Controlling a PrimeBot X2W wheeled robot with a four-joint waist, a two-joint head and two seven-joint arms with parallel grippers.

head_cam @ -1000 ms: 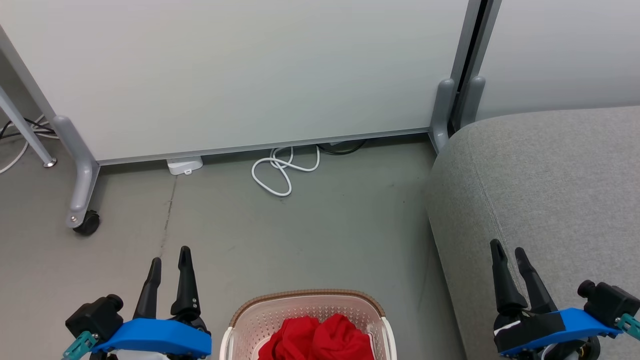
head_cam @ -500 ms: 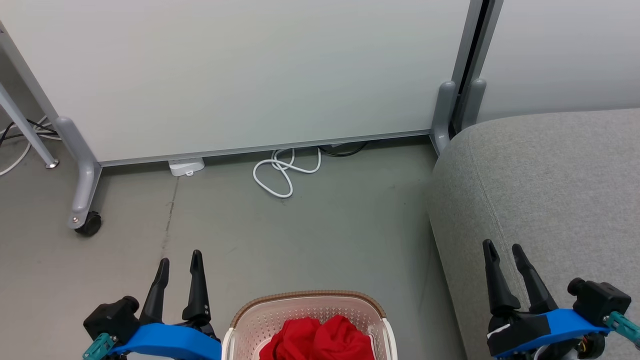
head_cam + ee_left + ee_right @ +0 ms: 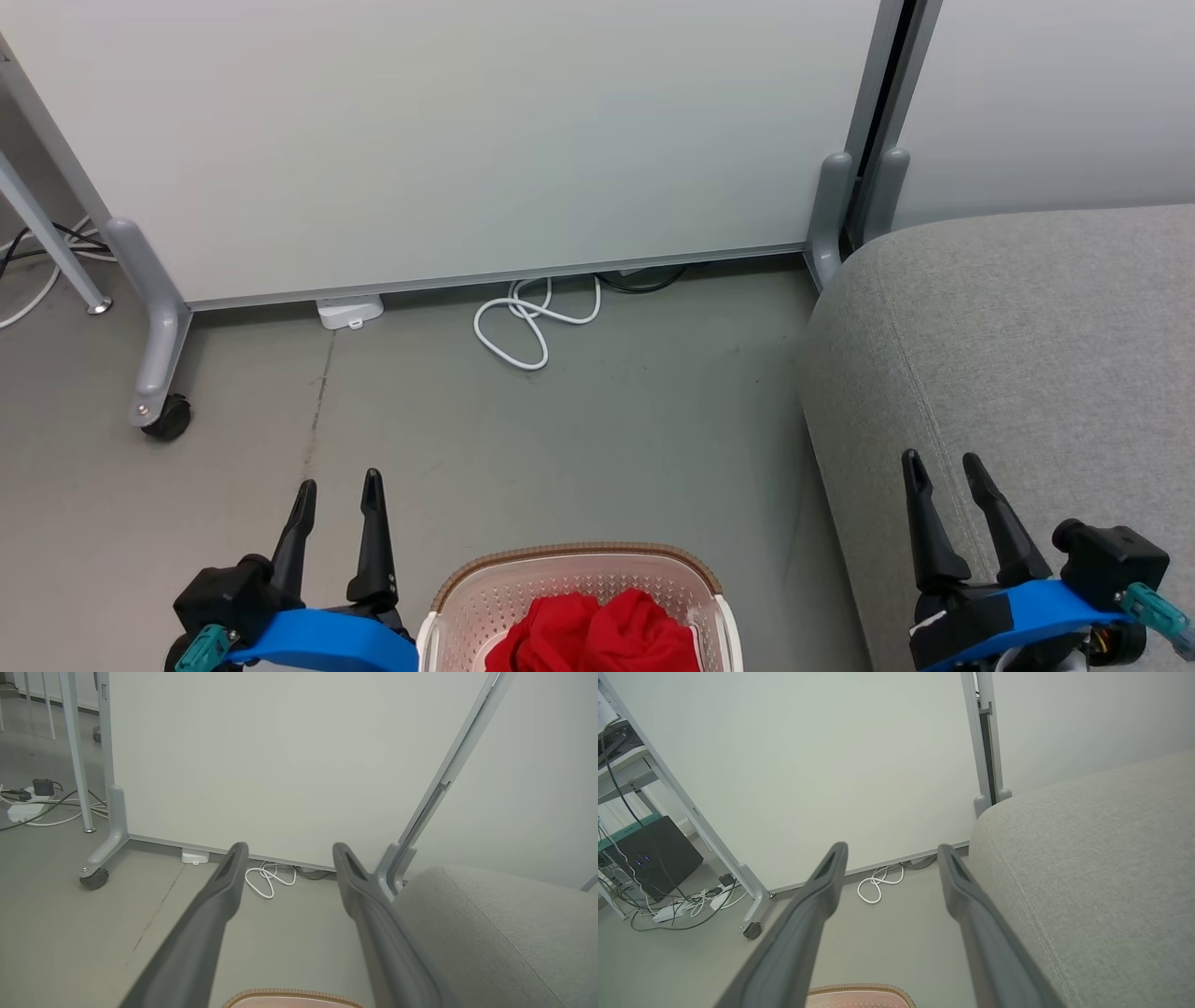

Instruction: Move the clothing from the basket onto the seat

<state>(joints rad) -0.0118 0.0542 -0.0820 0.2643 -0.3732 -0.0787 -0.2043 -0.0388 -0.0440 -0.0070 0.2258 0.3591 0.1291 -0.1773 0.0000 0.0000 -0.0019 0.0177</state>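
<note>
Both arms sit low at the bottom of the head view, wrists in blue housings, fingers pointing up and away from us. Our left gripper (image 3: 340,480) hangs over the grey floor (image 3: 607,420), just left of the basket (image 3: 579,553). Its two dark fingers (image 3: 224,891) are spread well apart, and the left wrist view shows floor between them.

On the other side, our right gripper (image 3: 941,457) is over the near edge of the seat (image 3: 1027,327), leaning a little to the left. Its fingers are parted about as widely. In the right wrist view the floor and a looped white cable (image 3: 879,878) show in the gap, and the seat's stitched seam runs off to the right.

Now the clothing (image 3: 597,635): bright red, bunched into two soft, rumpled mounds. It lies inside the basket at the bottom centre of the head view, between our two grippers and apart from both.

The basket is cream-white with perforated walls and a brown woven-look rim. It stands on the floor near the seat's left side, with a strip of floor between them, and the bottom edge of the view cuts off its near part.

The seat is grey woven fabric with a rounded corner, its far end up by the pale partition panel (image 3: 467,140).
</note>
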